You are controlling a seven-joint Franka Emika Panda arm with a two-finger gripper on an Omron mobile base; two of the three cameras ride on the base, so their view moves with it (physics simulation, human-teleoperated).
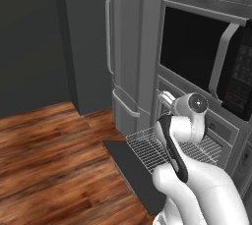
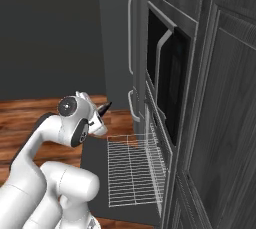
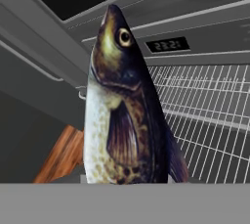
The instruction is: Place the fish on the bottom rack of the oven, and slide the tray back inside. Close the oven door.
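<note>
Looking along your two-finger gripper (image 2: 106, 107), you see it clamped on the dark speckled fish (image 3: 124, 110) above the pulled-out silver wire rack (image 2: 131, 170).

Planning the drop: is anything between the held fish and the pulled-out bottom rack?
Nothing visible. The fish sits in the pincer above the open oven door; the bottom rack is pulled out over it, bare wire.
</note>
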